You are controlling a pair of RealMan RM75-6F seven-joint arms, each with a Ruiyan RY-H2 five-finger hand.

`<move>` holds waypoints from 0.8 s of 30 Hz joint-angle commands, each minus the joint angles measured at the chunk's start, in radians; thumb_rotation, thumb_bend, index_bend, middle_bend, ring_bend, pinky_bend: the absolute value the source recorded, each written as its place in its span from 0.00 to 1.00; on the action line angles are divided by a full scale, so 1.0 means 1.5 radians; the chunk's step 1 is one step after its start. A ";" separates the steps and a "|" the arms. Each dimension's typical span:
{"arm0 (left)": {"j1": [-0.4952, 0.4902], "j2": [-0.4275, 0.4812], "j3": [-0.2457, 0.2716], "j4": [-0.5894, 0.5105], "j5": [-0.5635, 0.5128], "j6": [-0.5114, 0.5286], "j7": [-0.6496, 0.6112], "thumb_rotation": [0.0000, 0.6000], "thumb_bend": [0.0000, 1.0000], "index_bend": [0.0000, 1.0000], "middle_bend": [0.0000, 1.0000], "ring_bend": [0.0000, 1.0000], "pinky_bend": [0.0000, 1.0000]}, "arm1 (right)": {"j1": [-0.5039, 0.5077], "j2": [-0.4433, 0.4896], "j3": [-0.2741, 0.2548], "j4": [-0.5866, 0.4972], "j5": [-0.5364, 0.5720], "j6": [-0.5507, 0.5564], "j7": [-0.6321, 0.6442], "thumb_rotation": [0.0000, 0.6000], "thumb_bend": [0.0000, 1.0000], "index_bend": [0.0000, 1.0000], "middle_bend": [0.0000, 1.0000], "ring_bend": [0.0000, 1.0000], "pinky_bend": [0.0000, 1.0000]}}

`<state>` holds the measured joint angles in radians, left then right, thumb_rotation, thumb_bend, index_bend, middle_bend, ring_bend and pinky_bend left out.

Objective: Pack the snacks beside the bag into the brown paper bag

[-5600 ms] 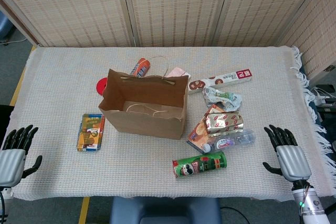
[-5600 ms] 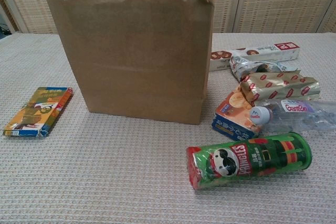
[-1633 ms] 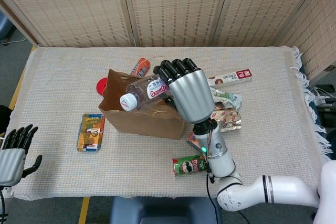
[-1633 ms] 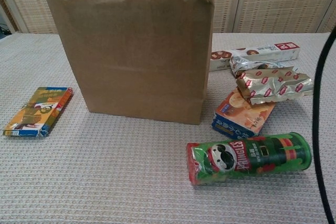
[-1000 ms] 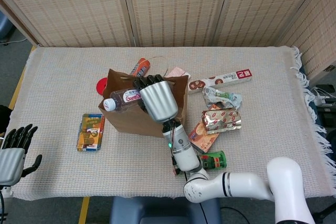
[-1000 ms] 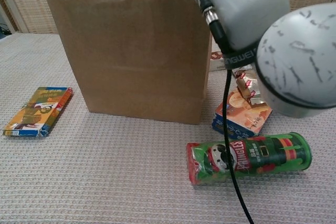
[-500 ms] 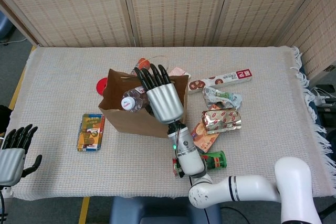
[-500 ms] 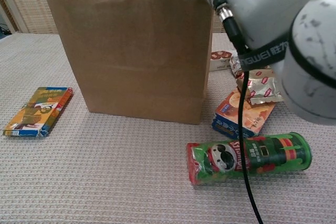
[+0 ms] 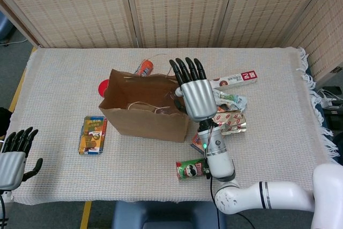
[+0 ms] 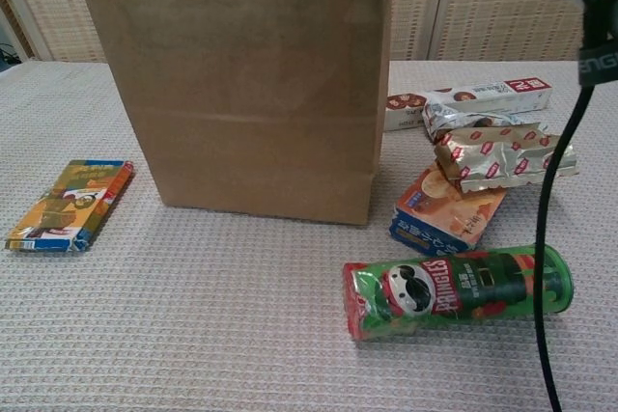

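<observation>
the right hand [image 9: 196, 96] hung over the right rim of the bag [image 9: 144, 112], fingers straight and spread, with nothing in it. that pose suited a hand clear of the mouth, so nothing would snag the paper. the left hand [image 9: 12, 160] sat at the near left edge of the desk [image 9: 278, 132], fingers apart and empty, well apart from everything, likely parked out of the way.

the bag stood upright with its mouth open upward, which let things be dropped in from above. from the head view the handle cord and a clear plastic bottle with a white cap showed inside; what lay at the bottom could not be told.

most snacks lay in a cluster to the bag's right: the pringles can [image 10: 459, 289] on its side nearest the front, an orange cracker box [image 10: 446, 207] just beside the bag's corner, a foil packet [image 10: 504, 156] resting partly on it, a crinkled wrapper [image 9: 231, 99] behind, and a long biscuit box [image 10: 468, 99] furthest back. a flat candy box [image 9: 92, 134] lay alone on the bag's left. a small can [image 9: 143, 67] and a red lid [image 9: 104, 86] peeked from behind the bag.

judging by this, the packing was barely begun, with the right-side pile nearest the free hand.
</observation>
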<state>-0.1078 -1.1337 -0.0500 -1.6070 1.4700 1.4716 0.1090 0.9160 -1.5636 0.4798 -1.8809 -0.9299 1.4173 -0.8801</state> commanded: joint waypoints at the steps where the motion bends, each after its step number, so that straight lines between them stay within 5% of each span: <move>1: 0.000 0.000 0.000 0.000 0.000 0.000 0.000 1.00 0.39 0.03 0.00 0.00 0.00 | -0.042 0.062 -0.015 -0.033 -0.020 0.015 0.020 1.00 0.11 0.00 0.06 0.00 0.06; 12: 0.000 -0.001 0.000 -0.001 0.001 0.001 0.004 1.00 0.39 0.03 0.00 0.00 0.00 | -0.173 0.235 -0.083 -0.041 0.125 -0.073 0.112 1.00 0.11 0.00 0.06 0.00 0.06; 24: -0.002 -0.001 -0.002 -0.004 -0.002 -0.001 0.008 1.00 0.39 0.03 0.00 0.00 0.00 | -0.131 0.171 -0.191 0.084 0.210 -0.202 0.055 1.00 0.00 0.00 0.06 0.00 0.03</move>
<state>-0.1107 -1.1358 -0.0533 -1.6128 1.4667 1.4695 0.1216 0.7009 -1.2806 0.2149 -1.7762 -0.6399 1.1320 -0.7704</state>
